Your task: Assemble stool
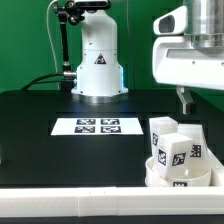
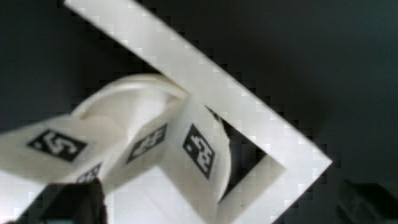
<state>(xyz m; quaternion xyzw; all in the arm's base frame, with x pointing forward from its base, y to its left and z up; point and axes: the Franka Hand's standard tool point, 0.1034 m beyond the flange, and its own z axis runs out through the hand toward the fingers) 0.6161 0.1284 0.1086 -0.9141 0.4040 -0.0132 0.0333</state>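
Note:
At the exterior view's lower right the stool's round white seat lies on the black table. Three blocky white legs with black-and-white markers stand on it, leaning together. My gripper hangs above them near the exterior view's right edge, open, clear of the legs and with nothing between its fingers. The wrist view looks down on the marked legs from close up. My fingertips do not show clearly in that view.
The marker board lies mid-table in front of the robot base. A long white rail runs along the table's front edge and crosses the wrist view diagonally, right beside the legs.

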